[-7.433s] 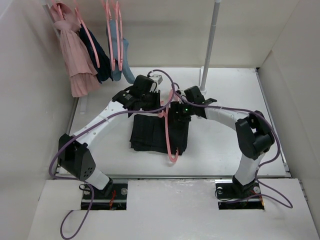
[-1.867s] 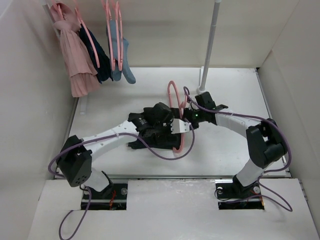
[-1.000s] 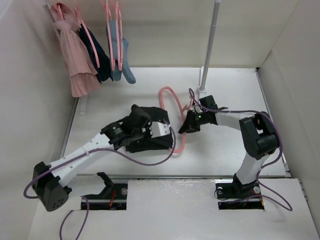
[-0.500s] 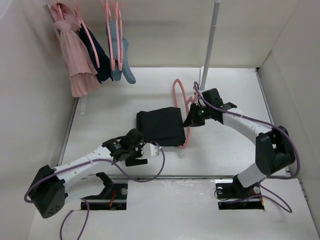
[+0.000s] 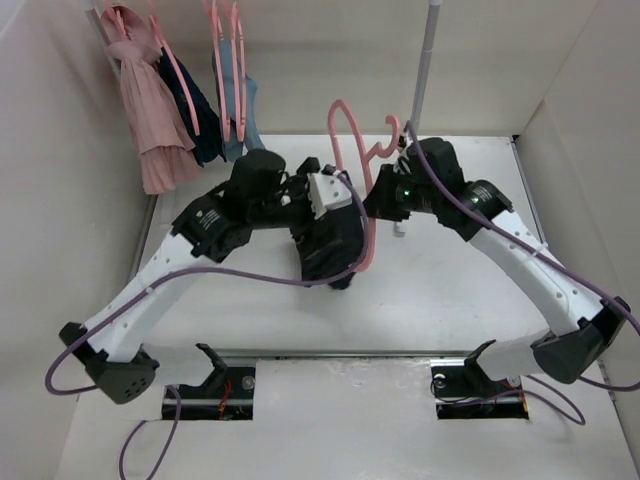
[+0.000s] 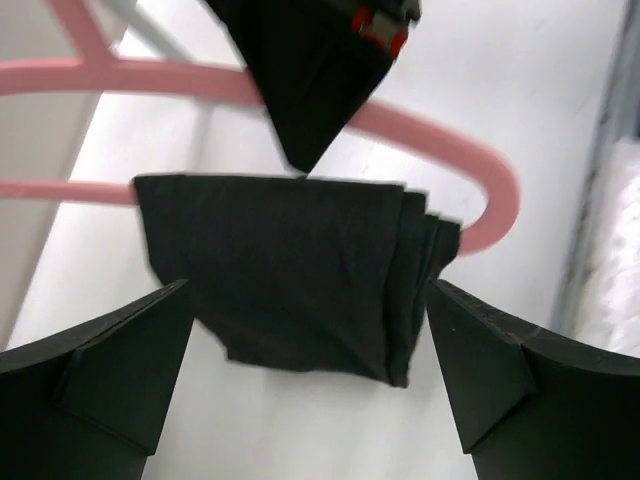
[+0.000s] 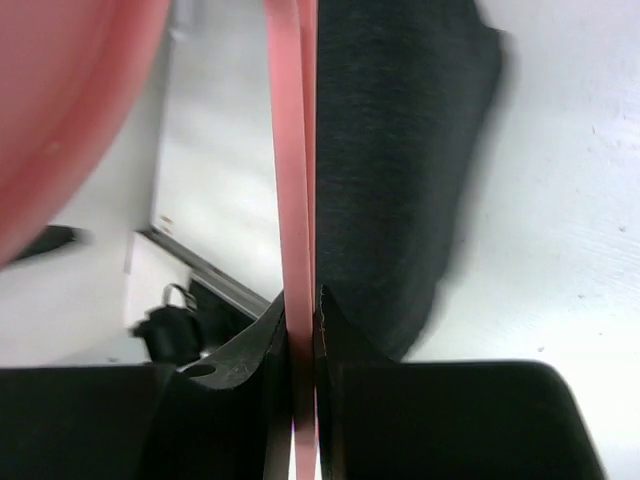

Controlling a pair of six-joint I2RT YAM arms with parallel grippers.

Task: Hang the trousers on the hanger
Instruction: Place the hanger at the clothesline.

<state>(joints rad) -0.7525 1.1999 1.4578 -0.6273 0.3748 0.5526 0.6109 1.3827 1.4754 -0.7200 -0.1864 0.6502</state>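
One pair of soft black trousers (image 5: 335, 245) hangs over one thin pink plastic hanger (image 6: 150, 77), mid-frame. The right gripper (image 7: 303, 300) clamps that hanger; the left gripper (image 6: 305, 290) gapes wide, empty.

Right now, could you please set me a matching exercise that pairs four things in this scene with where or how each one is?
Things:
1. the trousers
2. the hanger
3. the left gripper
4. the pink garment

Places or states:
A. open, gripping nothing
B. hanging in the far left corner
C. draped over a thin pink bar
D. pinched by the right gripper

Pairs: 1-C, 2-D, 3-A, 4-B.
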